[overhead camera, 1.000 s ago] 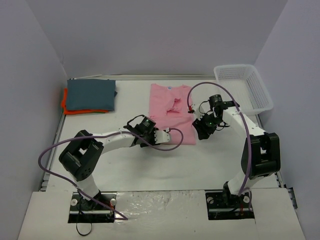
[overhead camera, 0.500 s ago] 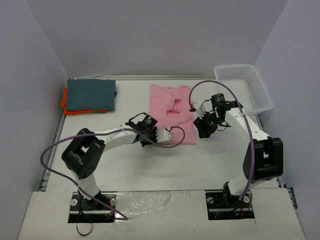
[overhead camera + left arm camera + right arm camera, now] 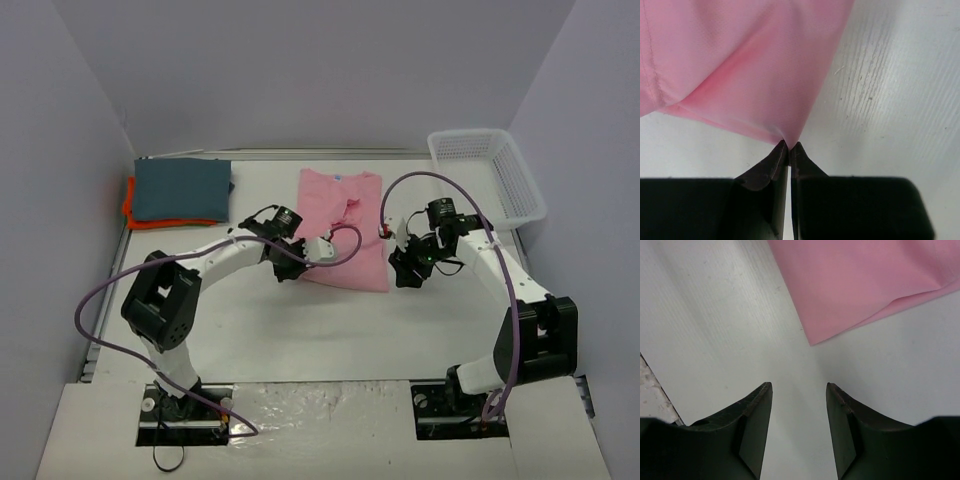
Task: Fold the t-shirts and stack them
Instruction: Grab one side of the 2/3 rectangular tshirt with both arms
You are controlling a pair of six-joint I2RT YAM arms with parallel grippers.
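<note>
**White table: pink shirt pinched at one hem corner only**

White ribbed table top (image 3: 300, 320), enclosed by plain pale walls, carried every item.

The largest item was the light pink short-sleeved cloth t-shirt (image 3: 345, 225). It lay flat at the middle of the table with its collar toward the far wall and its hem toward the arms. The sleeves appeared to be turned in over the body, but the fold was too small to confirm.

At the far left, a dark slate blue-grey folded t-shirt (image 3: 182, 188) rested on top of a bright orange folded t-shirt (image 3: 130, 215). A white plastic mesh basket (image 3: 520, 185) stood at the far right corner, well apart from all cloth.

The left gripper (image 3: 789, 146) had its fingers pressed together on the very tip of the hem's near left corner. The fabric was drawn up into a small peak at that point.

The right gripper (image 3: 799, 387) had its fingers spread and held nothing. It hung over bare table just short of the near right hem corner, not touching it.

Assessment:
- The pink t-shirt was judged thin, light and limp, with no stiffness of its own.
- Lifted by one corner, it would likely sag and skew.
- Hold was best taken at both hem corners, slightly inside the edge and through every layer.
- The left pinch held so little cloth that it could slip.
</note>
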